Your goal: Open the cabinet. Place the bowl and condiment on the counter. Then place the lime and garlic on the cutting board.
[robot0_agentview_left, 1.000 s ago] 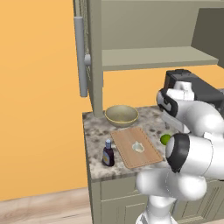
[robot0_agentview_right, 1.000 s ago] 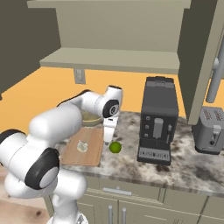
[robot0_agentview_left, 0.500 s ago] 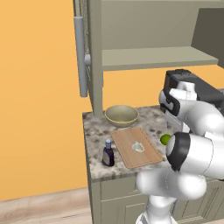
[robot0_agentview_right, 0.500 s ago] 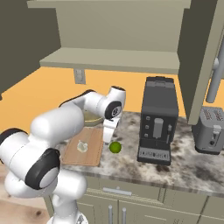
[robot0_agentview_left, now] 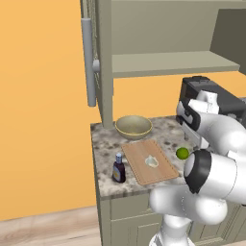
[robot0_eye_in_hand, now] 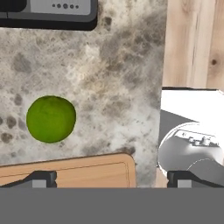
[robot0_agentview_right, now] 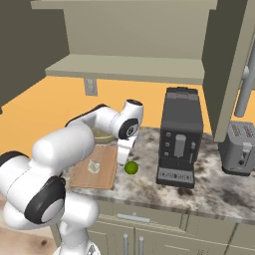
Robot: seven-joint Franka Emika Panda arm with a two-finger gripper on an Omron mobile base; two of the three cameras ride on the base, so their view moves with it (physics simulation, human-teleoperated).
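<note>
The cabinet [robot0_agentview_left: 168, 62] stands open, its shelf bare. On the counter [robot0_agentview_left: 103, 144] sit the beige bowl [robot0_agentview_left: 133, 126] at the back and the dark condiment bottle [robot0_agentview_left: 118, 168] near the front left. The garlic [robot0_agentview_left: 152, 161] lies on the cutting board [robot0_agentview_left: 144, 173]. The lime [robot0_agentview_left: 182, 153] rests on the stone just right of the board. My gripper [robot0_agentview_right: 122, 158] points down beside the lime [robot0_agentview_right: 131, 167], open and holding nothing. From the hand view, the lime [robot0_eye_in_hand: 51, 119] lies above the left fingertip, off to the left of my gripper [robot0_eye_in_hand: 112, 178], with a board corner [robot0_eye_in_hand: 87, 173] below it.
A black coffee machine [robot0_agentview_right: 179, 137] stands right of the lime, close to my hand. A toaster [robot0_agentview_right: 241, 147] sits farther right. The left cabinet door with its bar handle [robot0_agentview_left: 88, 62] hangs open over the counter's left end; the right door [robot0_agentview_right: 234, 69] is open too.
My hand has shifted slightly toward the coffee machine above the lime. The lime, garlic, bowl and bottle have stayed put.
</note>
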